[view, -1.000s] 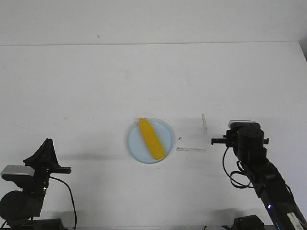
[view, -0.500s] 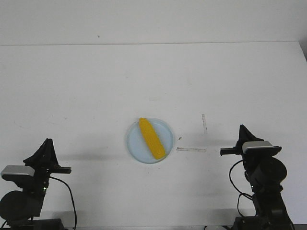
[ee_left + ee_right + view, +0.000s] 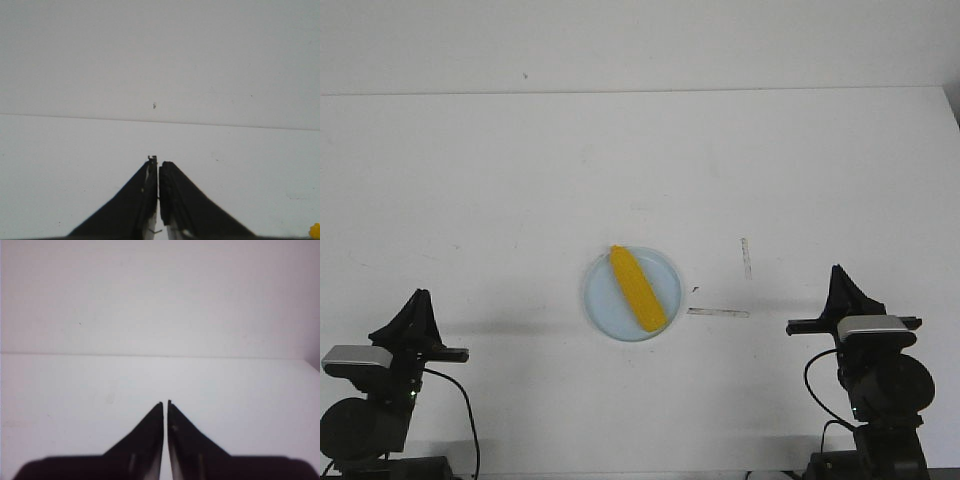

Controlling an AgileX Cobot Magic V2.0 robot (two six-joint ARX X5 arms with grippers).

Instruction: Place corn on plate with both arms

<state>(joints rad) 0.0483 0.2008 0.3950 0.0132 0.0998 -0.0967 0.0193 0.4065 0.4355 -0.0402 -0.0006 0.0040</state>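
While the front view looks down over the white worktop, the corn lies right on the pale blue plate, just below the centre of the frame. It runs diagonally, tapered tip toward the upper left, blunt end toward the lower right, and it spans nearly the whole plate. Two thin tape strips sit on the worktop just right of the plate, one lying flat, one standing upright in the picture. Down in the lower left corner, the left claw points up from its folded arm, well apart from the plate. Over in the lower right, the right claw does the same, also well clear of the plate.

On to the left wrist view: the left claw shows its two black fingers pressed together, only a hairline slit between them, nothing pinched. A sliver of yellow corn peeks in at the lower right corner of the frame.

Now the right wrist view: the right claw has its dark fingers pressed together as well, tips almost meeting, holding nothing, with bare white worktop ahead.
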